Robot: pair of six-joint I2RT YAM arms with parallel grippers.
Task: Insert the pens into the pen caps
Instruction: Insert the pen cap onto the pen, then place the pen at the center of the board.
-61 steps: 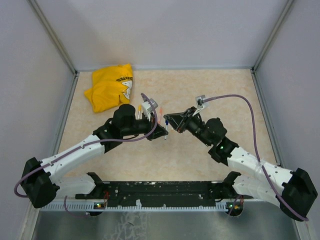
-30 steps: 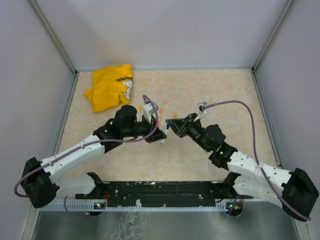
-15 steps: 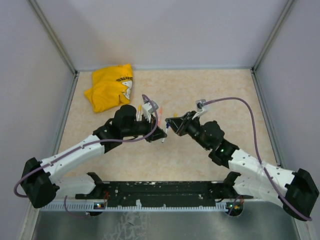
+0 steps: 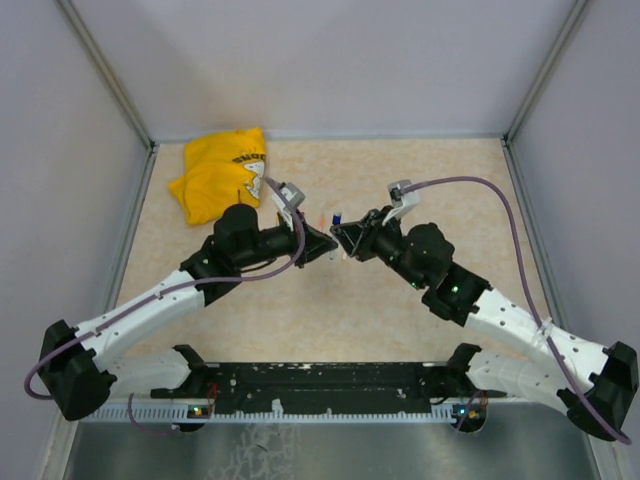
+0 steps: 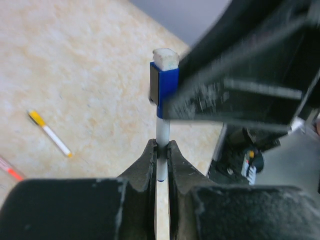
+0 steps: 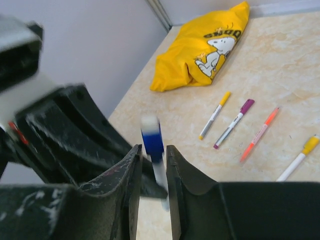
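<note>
From above, our left tool and right tool tip to tip over the surface, left wrist, left tool clamped on a white pen wearing a blue cap, right wrist, cap inside right tool's jaws, we cannot tell if gripped

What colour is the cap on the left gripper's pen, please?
Blue cap; left wrist view shows it best.

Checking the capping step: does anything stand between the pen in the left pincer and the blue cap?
Nothing visible does. The blue cap already sits on the end of the pen held by the left pincer, with the right pincer straddling the cap. Seating depth is unclear.
</note>
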